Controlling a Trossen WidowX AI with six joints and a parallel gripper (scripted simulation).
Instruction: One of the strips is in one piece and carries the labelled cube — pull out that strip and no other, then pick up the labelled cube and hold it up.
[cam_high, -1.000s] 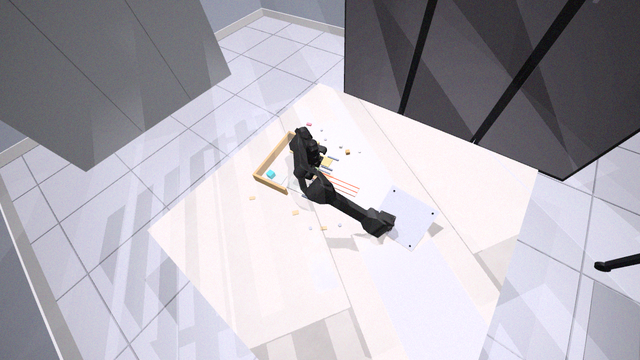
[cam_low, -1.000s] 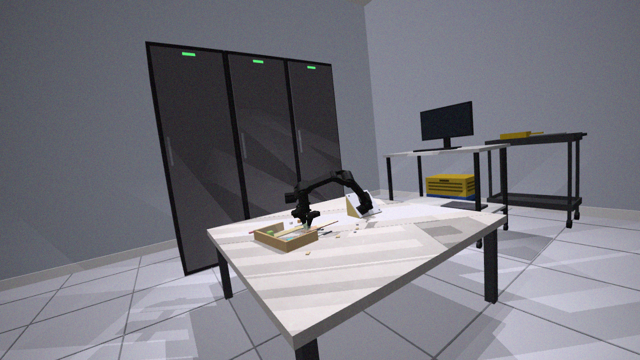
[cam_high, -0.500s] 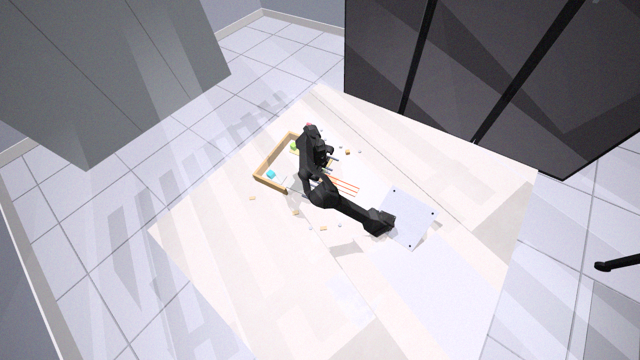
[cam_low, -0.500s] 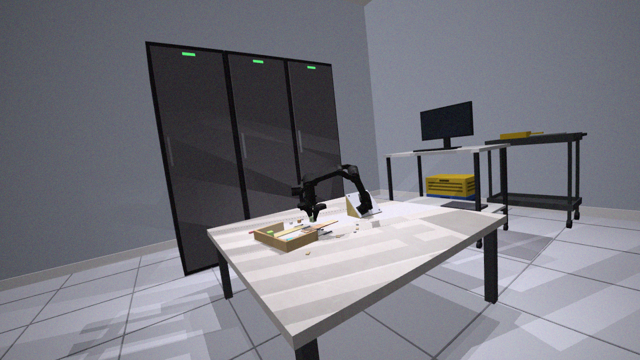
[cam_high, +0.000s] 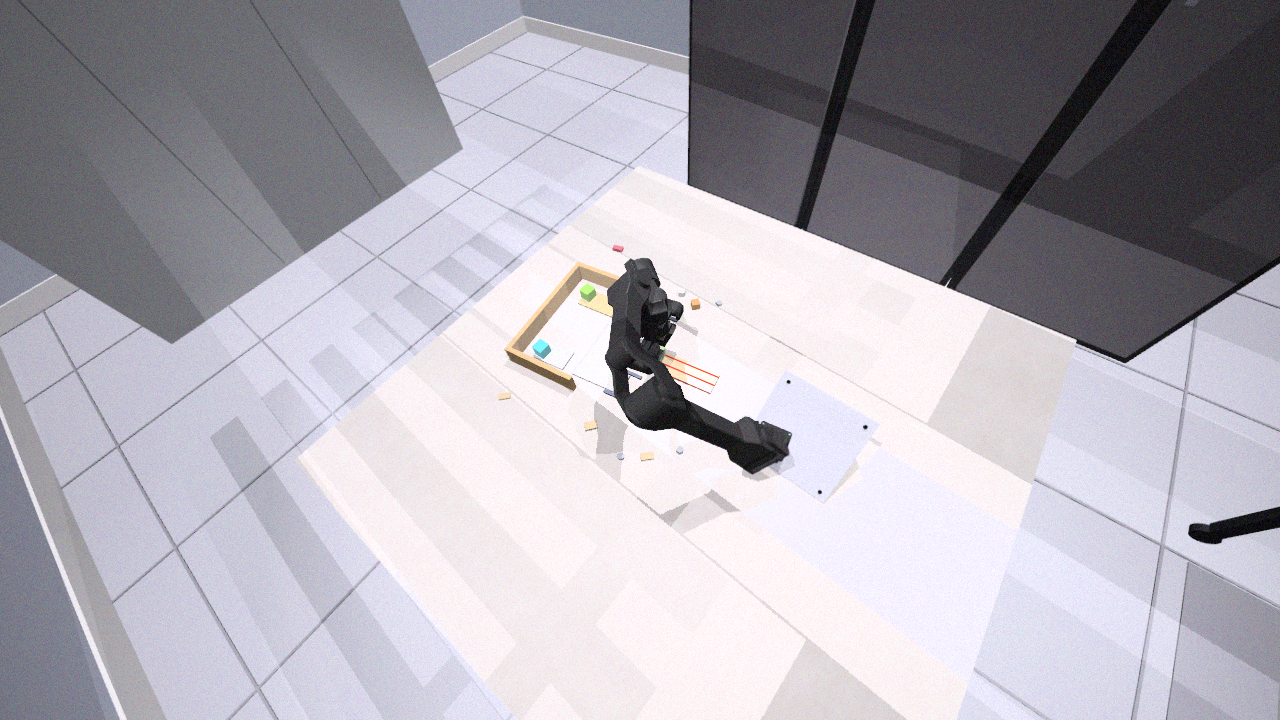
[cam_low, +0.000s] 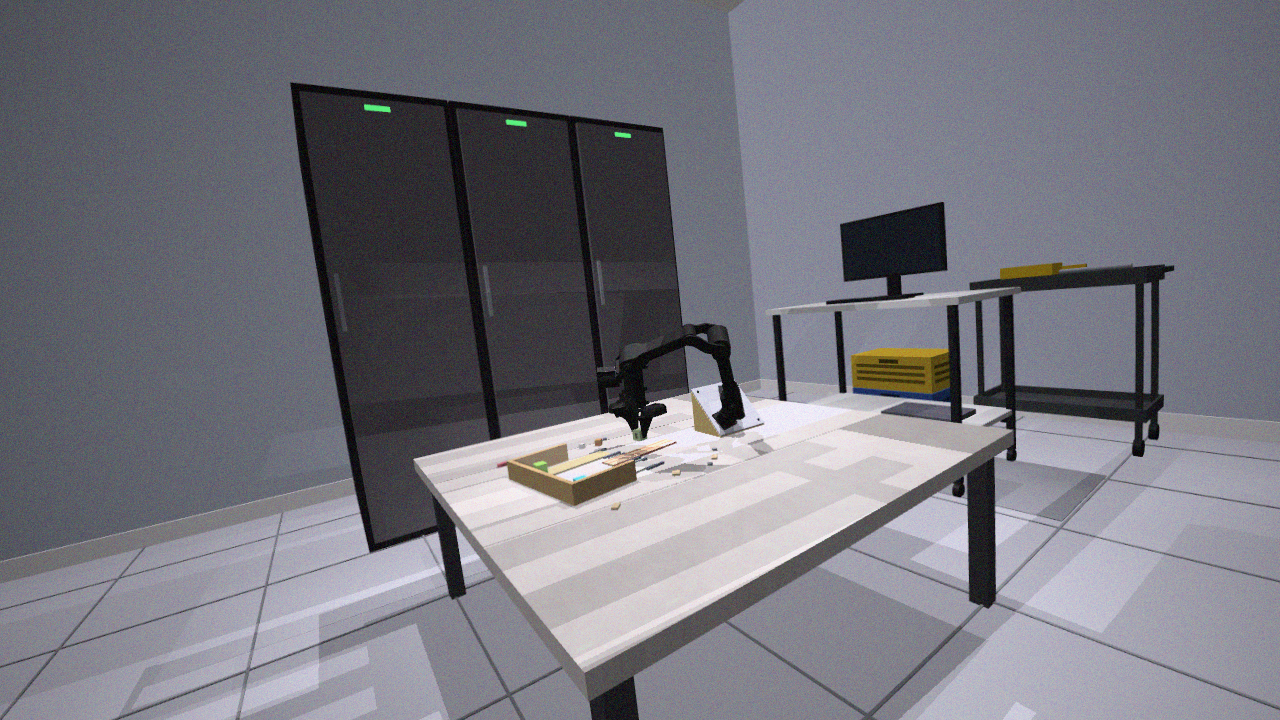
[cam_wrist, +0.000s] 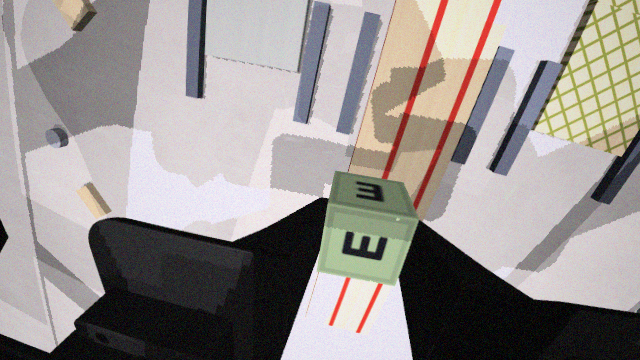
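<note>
My gripper is shut on the pale green cube, which has a black E on its faces. It holds the cube above the tan strip with red lines, with a gap below the cube in the exterior view. That strip lies lengthwise under the gripper, its middle partly hidden by the cube and fingers in the wrist view. A strip with a yellow-green lattice and a pale grey-green strip lie to either side. The arm hides the gripper and cube in the top view.
A low wooden-walled tray holds a cyan cube and a lime cube. Blue-grey rails flank the strips. A white sloped panel stands near the arm's base. Small blocks, including an orange cube, lie around.
</note>
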